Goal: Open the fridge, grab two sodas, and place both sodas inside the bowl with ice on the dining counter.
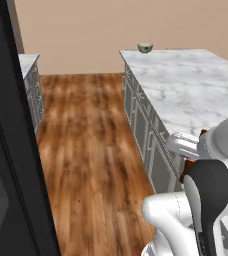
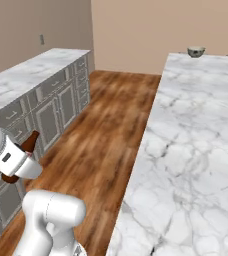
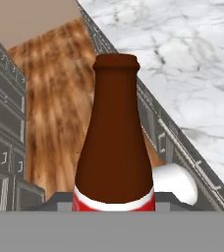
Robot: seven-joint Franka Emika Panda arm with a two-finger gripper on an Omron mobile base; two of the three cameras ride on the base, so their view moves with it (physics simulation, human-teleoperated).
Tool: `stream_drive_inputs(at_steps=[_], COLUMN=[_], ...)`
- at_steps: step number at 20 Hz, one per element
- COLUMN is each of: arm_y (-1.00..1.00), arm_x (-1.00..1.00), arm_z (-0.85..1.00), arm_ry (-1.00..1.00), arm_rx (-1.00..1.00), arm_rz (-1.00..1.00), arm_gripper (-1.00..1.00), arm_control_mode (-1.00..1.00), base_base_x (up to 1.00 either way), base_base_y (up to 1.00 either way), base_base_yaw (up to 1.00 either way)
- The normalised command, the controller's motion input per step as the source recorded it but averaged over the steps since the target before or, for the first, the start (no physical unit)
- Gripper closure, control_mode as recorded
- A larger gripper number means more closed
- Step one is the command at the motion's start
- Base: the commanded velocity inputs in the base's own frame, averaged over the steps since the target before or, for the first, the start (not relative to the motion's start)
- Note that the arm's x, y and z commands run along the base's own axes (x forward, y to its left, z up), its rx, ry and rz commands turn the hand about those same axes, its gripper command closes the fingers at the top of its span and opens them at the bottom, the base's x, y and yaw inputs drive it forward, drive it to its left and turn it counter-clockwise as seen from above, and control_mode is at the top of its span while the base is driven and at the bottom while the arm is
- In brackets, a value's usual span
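Observation:
A dark brown cola bottle with a red label stands upright in the hand view, with my gripper shut on its lower body. In the right base view its brown neck sticks out past the white hand, over the wooden floor beside the dining counter. The grey-green bowl sits at the far end of that marble top, well away from the hand; it is small and distant. The black fridge fills the left edge of the left base view.
A marble-topped wall counter with grey cabinets runs along the other side of the aisle. Brown wooden floor lies between it and the island. A beige wall closes the far end.

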Motion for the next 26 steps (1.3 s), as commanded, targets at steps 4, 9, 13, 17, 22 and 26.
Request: stream_drive_inputs(at_steps=[4,9,13,17,22,26], arm_y=[0.00,0.00,0.00,0.00,0.00,0.00], arm_x=[0.00,0.00,0.00,0.00,0.00,0.00], arm_z=[0.00,0.00,0.00,0.00,0.00,0.00], arm_ry=[0.00,0.00,0.00,0.00,0.00,0.00], arm_rx=[0.00,0.00,0.00,0.00,0.00,0.00], arm_rz=[0.00,0.00,0.00,0.00,0.00,0.00], arm_gripper=[1.00,1.00,1.00,1.00,1.00,1.00], arm_control_mode=[1.00,1.00,1.00,1.00,1.00,1.00], base_base_x=[1.00,1.00,1.00,1.00,1.00,1.00], base_base_y=[0.03,0.10,0.12,0.24,0.28,0.25], base_base_yaw=[-0.14,-0.12,-0.12,-0.10,-0.10,-0.11])
